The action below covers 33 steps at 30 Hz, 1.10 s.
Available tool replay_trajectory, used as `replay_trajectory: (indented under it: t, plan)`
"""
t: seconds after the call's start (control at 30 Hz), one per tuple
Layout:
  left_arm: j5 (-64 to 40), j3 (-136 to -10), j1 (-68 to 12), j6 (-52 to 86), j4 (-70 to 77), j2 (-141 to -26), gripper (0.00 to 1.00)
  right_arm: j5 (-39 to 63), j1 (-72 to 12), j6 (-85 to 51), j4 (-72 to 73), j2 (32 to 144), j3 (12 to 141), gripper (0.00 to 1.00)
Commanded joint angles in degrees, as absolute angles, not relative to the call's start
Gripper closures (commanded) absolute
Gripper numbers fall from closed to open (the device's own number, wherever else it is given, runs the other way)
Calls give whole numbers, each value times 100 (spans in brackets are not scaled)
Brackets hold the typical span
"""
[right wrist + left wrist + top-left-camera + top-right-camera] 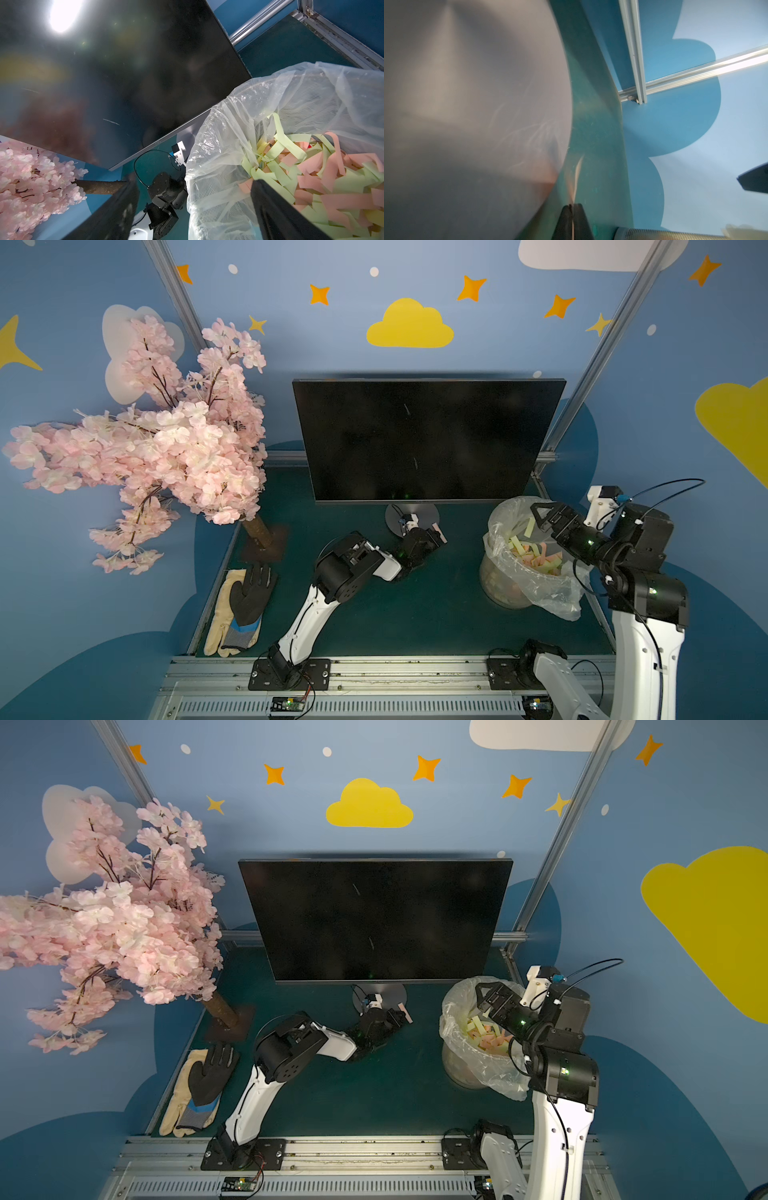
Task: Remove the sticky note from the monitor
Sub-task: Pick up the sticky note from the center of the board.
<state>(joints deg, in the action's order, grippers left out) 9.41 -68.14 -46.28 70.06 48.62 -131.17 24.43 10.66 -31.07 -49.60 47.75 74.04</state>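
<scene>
Blue walls painted with yellow clouds and orange stars; dark green desk [436,614] inside an aluminium frame.

Large flat black-screened monitor [428,439] stands upright at mid-back of the desk on a round grey metal stand base [429,513]. Screen dark, with a few faint streaks.

Left arm reaches low across the desk. Left hand [435,537] sits just beside the stand base, below the monitor's lower bezel. Its jaws are pressed together on a thin pale pink sticky note [439,531]. In the left wrist view the note [577,172] shows edge-on, rising from between the closed fingertips [566,216] over the green desk, alongside the curved edge of the base [467,104]. The note is apart from the screen; whether it touches the base cannot be told.

Right arm is raised at the desk's right side. Right hand [541,515] hangs over a round bin lined with a clear plastic bag [540,593], jaws spread wide, nothing between them. In the right wrist view the two black fingers [280,207] stand well apart above the bag. Inside the bag: a heap of pink, pale green and yellow paper strips [536,556].

Left of the monitor: an artificial pink blossom tree [166,439] on a brown trunk. Near the desk's front left corner: a cream work glove with a black one lying on it [241,614].
</scene>
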Motion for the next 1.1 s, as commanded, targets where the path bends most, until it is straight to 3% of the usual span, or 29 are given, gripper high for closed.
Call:
replay_trajectory:
  t: [0.0,0.33,0.7,1.07]
  plan:
    - [844,-6767,-4518,6927,4685,-13246,97,2368,1028,-3068,-5043,4710,7523,10]
    - [380,-6144,-4539,7072,4929,-12476,97,2356,1028,-3129,-4925,4686,7437,10]
    - [-504,-5176,-4742,6994,4457,-10796,97,2277,1038,-3243,-4650,4770,7514,10]
    - [-967,-5891,-5237,5779,2927,-9328,97,2180,1118,-3342,-4328,5283,8138,10]
